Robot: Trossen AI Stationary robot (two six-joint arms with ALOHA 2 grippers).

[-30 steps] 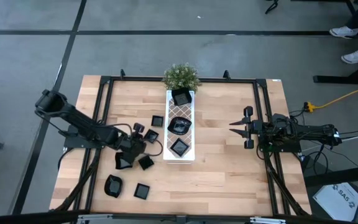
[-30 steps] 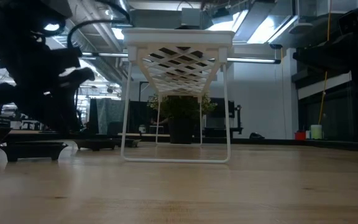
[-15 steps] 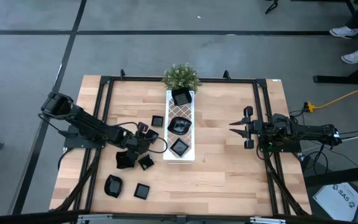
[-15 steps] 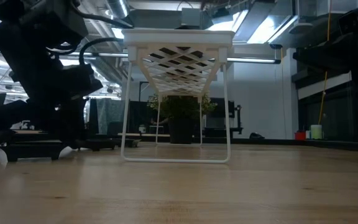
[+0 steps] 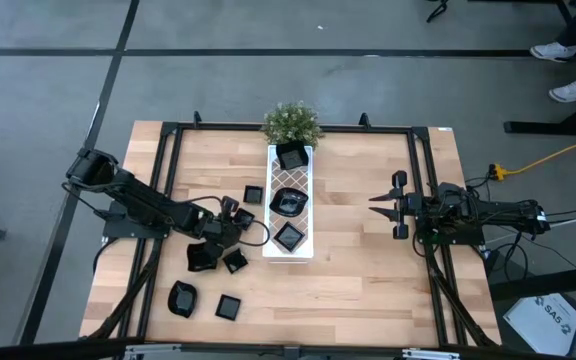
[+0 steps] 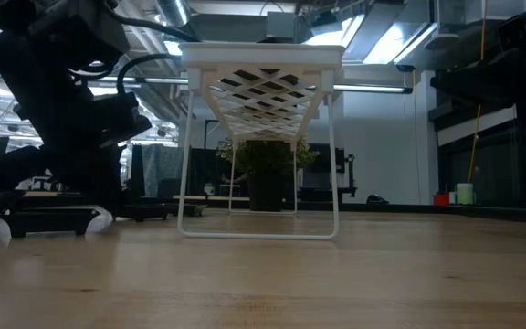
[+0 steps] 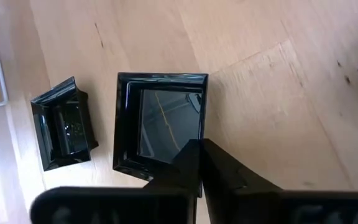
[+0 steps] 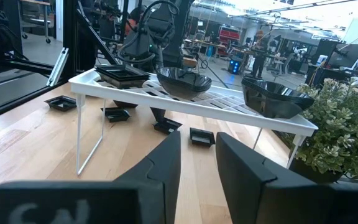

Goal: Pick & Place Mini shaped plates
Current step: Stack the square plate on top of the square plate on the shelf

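High view. Left tool [image 5: 230, 212] sat low among the loose mini shaped plates on the tabletop [image 5: 368, 270], just left of the white tray [image 5: 290, 248]. Right tool [image 5: 380, 204] waited well to the right, over bare wood. Count: three plates on the tray (far [image 5: 291, 156], middle [image 5: 289, 202], near [image 5: 288, 237]); about six or seven loose ones left of it, the arm hiding part of the cluster, among them a square one [image 5: 253, 194] on the far side and a rounded one [image 5: 182, 297] and a square one [image 5: 229, 306] near the front edge. One potted plant [image 5: 291, 122] at the tray's far end.

Low view. Tray stood on thin white legs [image 6: 186, 155]; the left arm [image 6: 71, 100] came down left of it. Plates there only dark low shapes.

Left wrist view. One finger [image 7: 219, 171] lay over the rim of a square plate [image 7: 160, 121]; the tool was pinching, not spread. A second, smaller plate [image 7: 64, 130] lay just beside.

Right wrist view. Right tool's [image 8: 197, 163] fingers stood spread, holding nothing, facing the tray.

Judgement: the grasp step was in hand. Next move calls for a lift, then a carry to a free spot on the tray.
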